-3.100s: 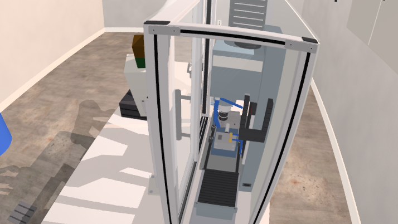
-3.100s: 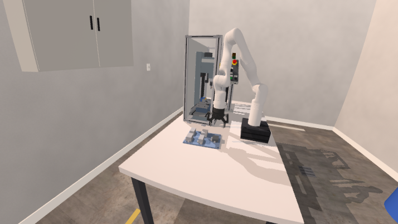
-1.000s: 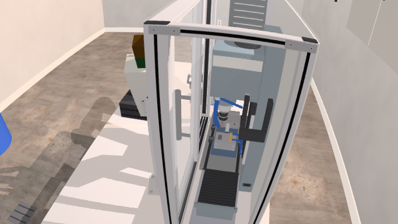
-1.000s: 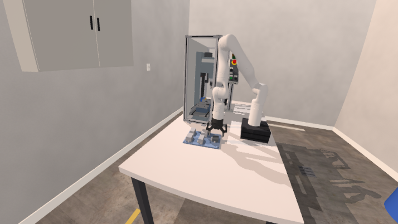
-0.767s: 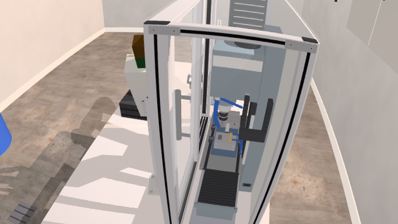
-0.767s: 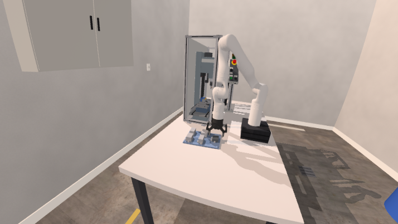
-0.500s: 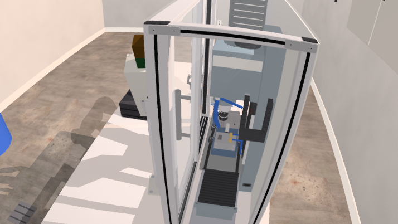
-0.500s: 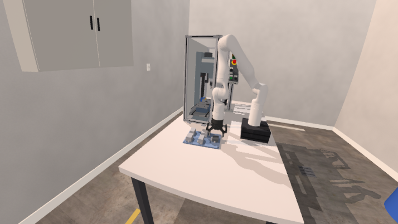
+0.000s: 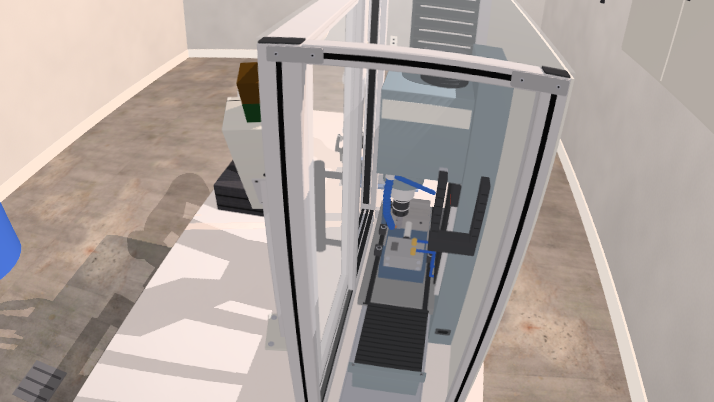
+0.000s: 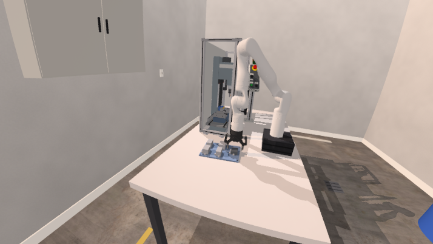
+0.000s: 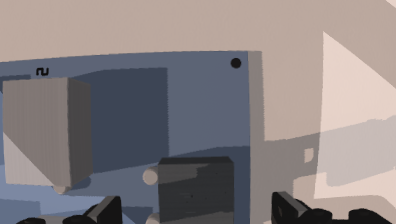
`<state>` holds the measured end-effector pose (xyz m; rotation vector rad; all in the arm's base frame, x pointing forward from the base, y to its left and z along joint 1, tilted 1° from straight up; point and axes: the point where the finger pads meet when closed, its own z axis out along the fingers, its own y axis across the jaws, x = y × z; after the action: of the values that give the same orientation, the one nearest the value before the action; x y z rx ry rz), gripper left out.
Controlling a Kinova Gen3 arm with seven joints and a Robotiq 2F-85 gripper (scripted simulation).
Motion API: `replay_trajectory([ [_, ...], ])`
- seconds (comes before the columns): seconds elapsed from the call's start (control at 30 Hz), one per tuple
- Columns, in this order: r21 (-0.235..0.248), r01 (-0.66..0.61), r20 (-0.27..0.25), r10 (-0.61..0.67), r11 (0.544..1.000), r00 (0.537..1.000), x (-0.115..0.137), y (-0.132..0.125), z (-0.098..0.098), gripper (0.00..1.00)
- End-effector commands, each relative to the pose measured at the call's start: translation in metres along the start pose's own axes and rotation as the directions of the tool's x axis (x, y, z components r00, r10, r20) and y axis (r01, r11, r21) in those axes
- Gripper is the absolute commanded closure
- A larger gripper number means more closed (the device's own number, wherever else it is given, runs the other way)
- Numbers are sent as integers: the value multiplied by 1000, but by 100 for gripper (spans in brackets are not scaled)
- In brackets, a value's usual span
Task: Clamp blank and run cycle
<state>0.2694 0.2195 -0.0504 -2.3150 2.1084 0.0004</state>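
Room view, L to R: a grey wall cabinet w/ two black handles, then a small wall outlet. Next, a tall framed guard stands at the far part of the pale bench; inside, low down, is the vise. Can't tell if its loose bars are upright.

In front of the guard, a blue plate lies on the bench. It carries light grey blanks, incl. one upright nr the "2" mark; can't tell which blank matches for width. The dark setting master stands at the plate's R side, w/ pale pegs beside its L edge.

The tool points down over that R side, released, fingers spread wide, nothing gripped. In the close-up, the master shows btwn the L & R fingers, w/ a gap each side.

Partly behind the white arm is the control column, w/ a red button up top & a green one lower. Further R, the arm's black base; at the far R edge, part of a blue object.
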Motion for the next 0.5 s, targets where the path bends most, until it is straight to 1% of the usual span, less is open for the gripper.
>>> replay_trajectory([
  [0.0, 1, 0, 1, 0, 1000, 1000, 0, -1, 2, 0],
  [0.43, 1, 0, 1, 0, 1000, 1000, 0, 0, 3, 0],
  [0.47, 1, 0, 1, 0, 1000, 1000, 0, -1, 3, 90],
])
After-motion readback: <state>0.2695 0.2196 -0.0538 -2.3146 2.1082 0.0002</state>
